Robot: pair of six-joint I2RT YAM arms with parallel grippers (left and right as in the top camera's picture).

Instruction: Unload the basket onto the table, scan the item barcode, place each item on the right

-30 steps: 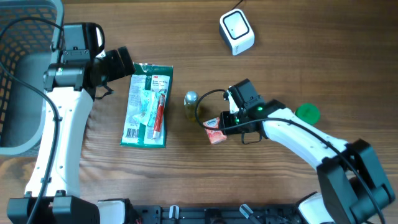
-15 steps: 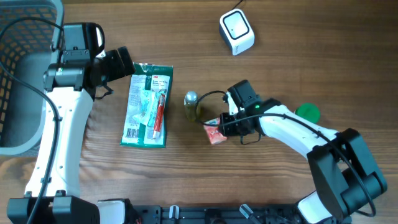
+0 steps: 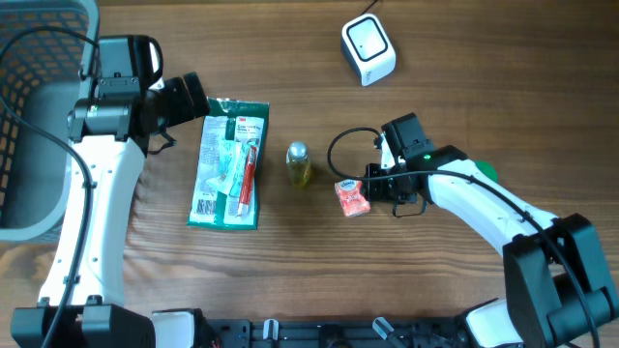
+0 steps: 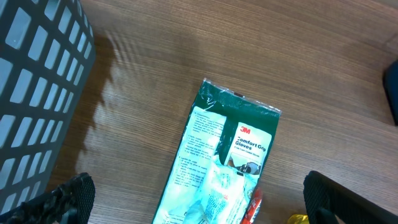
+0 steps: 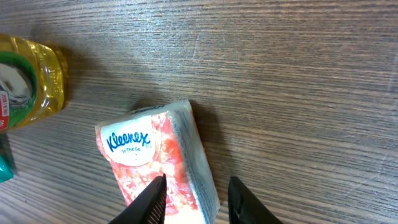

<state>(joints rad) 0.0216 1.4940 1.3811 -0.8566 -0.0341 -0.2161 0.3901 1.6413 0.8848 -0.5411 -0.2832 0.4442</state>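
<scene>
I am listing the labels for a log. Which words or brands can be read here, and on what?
"Kleenex": tissue pack.
"3M", "Comfort Grip Gloves": green glove package.
Line under Kleenex, package fine print, yellow bottle label: too small or blurred.

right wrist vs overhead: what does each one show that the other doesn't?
Only right wrist: the Kleenex logo on the tissue pack, and the right gripper straddling its near end; whether it actually grips is unclear.
Only overhead: the scanner at the far edge, the basket, the gloves pack in full (the wrist view catches at most a teal sliver at its left edge) and a green lid partly behind the right arm.
Both: tissue pack, yellow bottle beside it, wooden table.
</scene>
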